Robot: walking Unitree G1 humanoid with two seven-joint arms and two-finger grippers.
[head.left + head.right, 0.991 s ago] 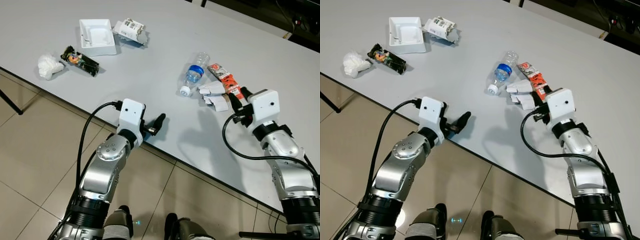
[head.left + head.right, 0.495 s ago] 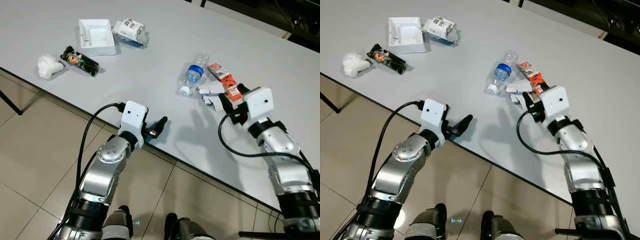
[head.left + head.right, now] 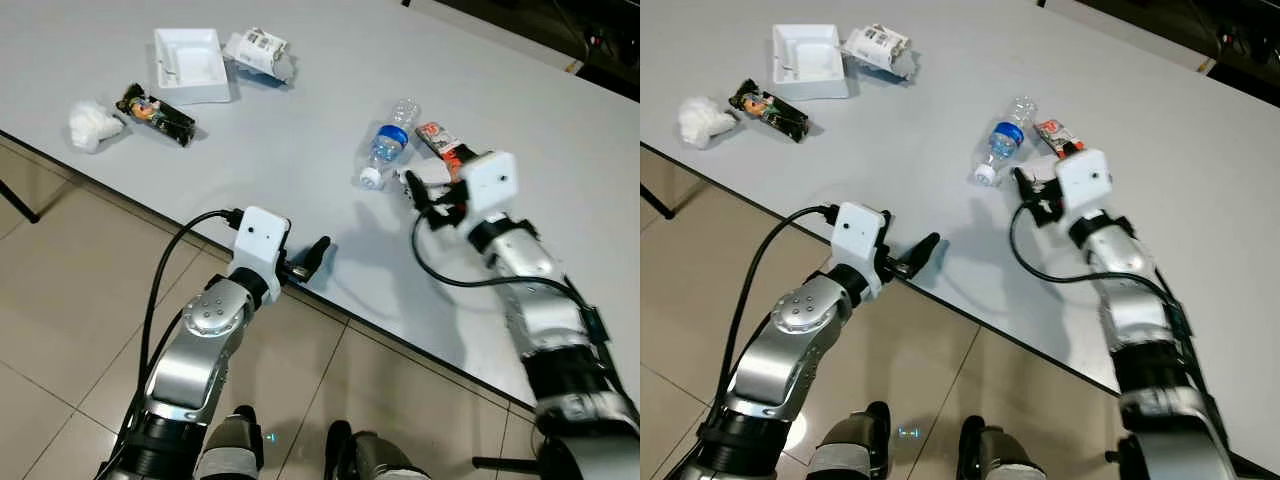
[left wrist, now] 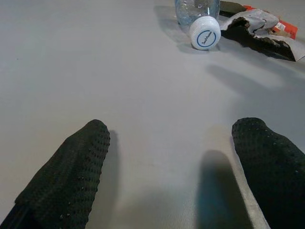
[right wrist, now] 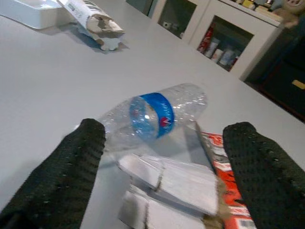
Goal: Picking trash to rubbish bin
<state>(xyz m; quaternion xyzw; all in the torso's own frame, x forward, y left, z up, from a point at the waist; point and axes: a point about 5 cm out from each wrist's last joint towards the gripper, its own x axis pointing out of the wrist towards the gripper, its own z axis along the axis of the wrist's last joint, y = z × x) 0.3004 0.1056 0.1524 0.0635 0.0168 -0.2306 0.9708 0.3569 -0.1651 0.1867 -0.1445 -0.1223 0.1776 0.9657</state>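
Observation:
A clear plastic bottle (image 3: 388, 146) with a blue label and white cap lies on the grey table (image 3: 300, 130). Beside it are a red wrapper (image 3: 440, 140) and crumpled white paper (image 3: 425, 176). My right gripper (image 3: 428, 200) is open just above the table, and the white paper (image 5: 171, 183) lies between its fingers, with the bottle (image 5: 152, 114) right behind. My left gripper (image 3: 310, 258) hovers open over the table's near edge, with nothing between its fingers (image 4: 71, 176). The bottle's cap (image 4: 205, 33) faces it from farther across.
At the far left of the table are a white square tray (image 3: 190, 65), a crushed carton (image 3: 258, 52), a dark snack wrapper (image 3: 155, 112) and a white tissue wad (image 3: 88, 122). Tiled floor (image 3: 60, 300) lies below the table edge.
My right gripper has moved forward and left, up to the white paper by the bottle. The left gripper has stayed at the table edge.

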